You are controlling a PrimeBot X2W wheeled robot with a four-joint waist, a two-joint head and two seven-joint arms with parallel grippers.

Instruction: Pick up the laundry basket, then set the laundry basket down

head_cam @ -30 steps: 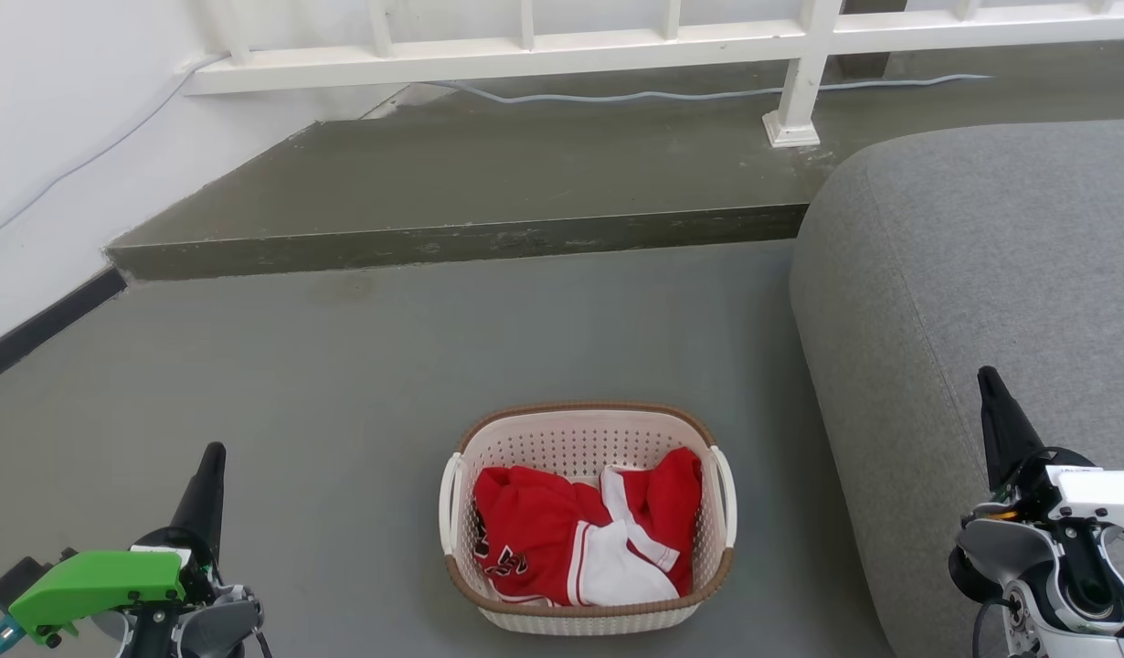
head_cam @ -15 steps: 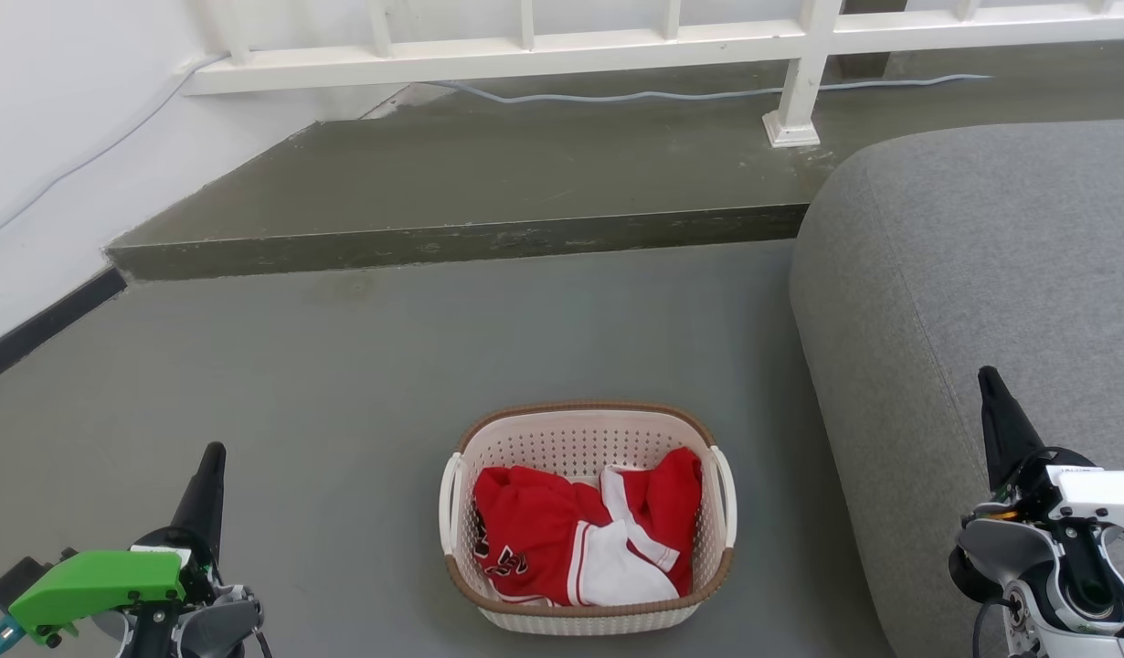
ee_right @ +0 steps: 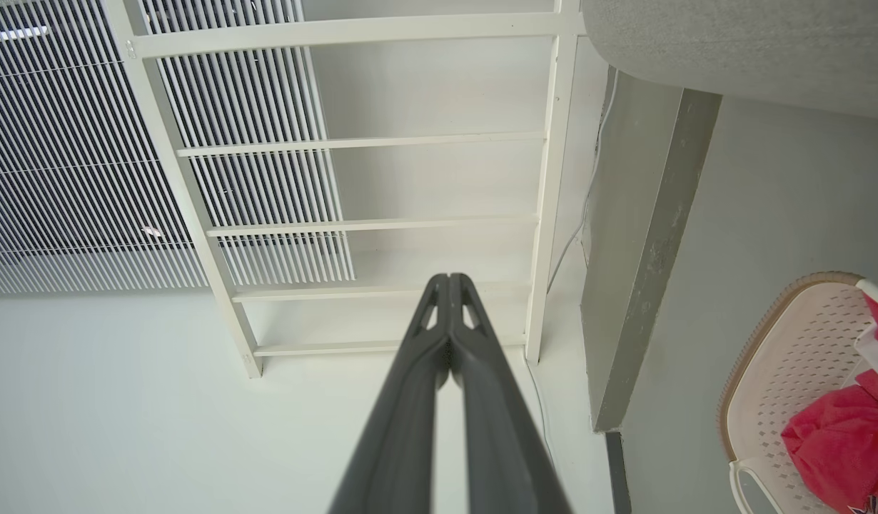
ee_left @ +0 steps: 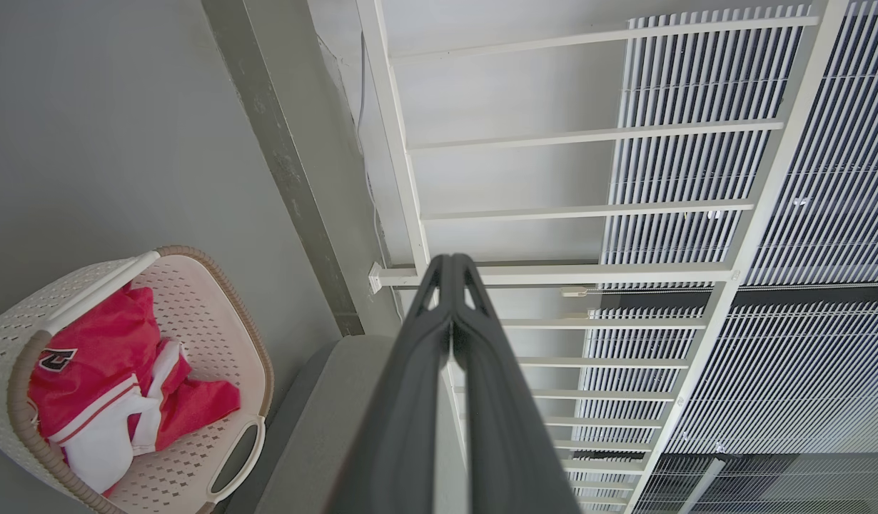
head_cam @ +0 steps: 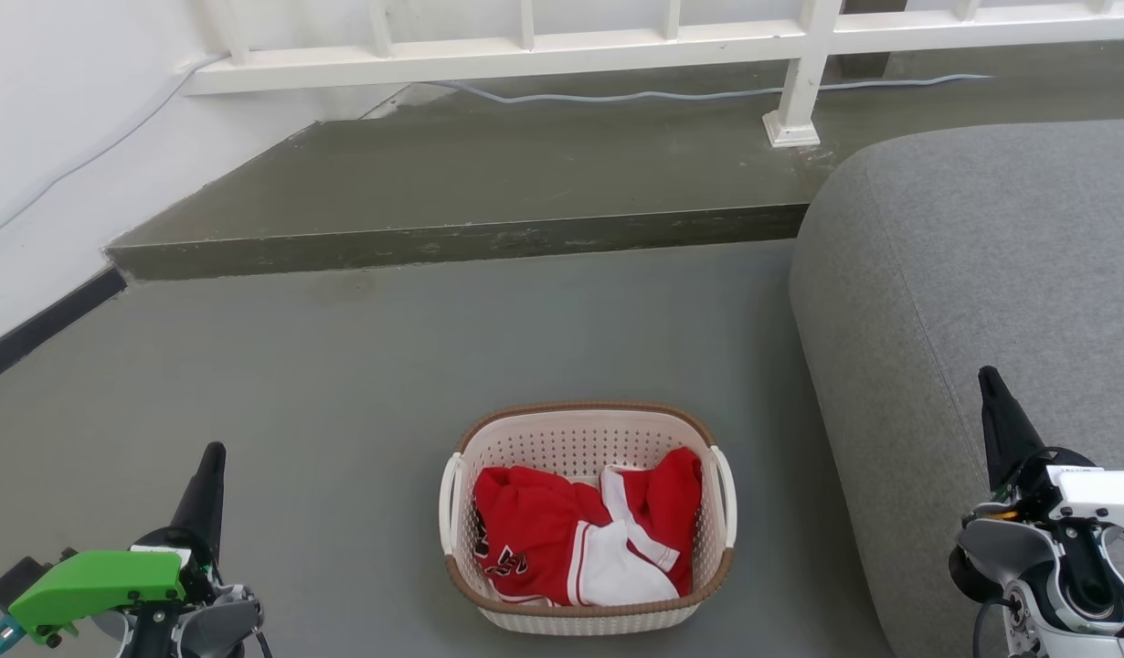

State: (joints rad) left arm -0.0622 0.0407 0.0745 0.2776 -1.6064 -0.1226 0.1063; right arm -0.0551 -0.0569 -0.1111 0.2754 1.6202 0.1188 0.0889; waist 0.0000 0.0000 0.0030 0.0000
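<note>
On floor (head_cam: 343,384), laundry basket (head_cam: 582,440), garment (head_cam: 544,539) hiding base, left pincer (head_cam: 213,457) closed, right pincer (head_cam: 988,380) closed

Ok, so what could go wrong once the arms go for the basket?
1. The laundry basket stands close beside the grey sofa, so the right gripper has little room on that side and may brush the cushion.
2. The loop handles are thin, and the left gripper and the right are both shut. An uneven lift could tilt the basket and spill the red and white garment.
</note>
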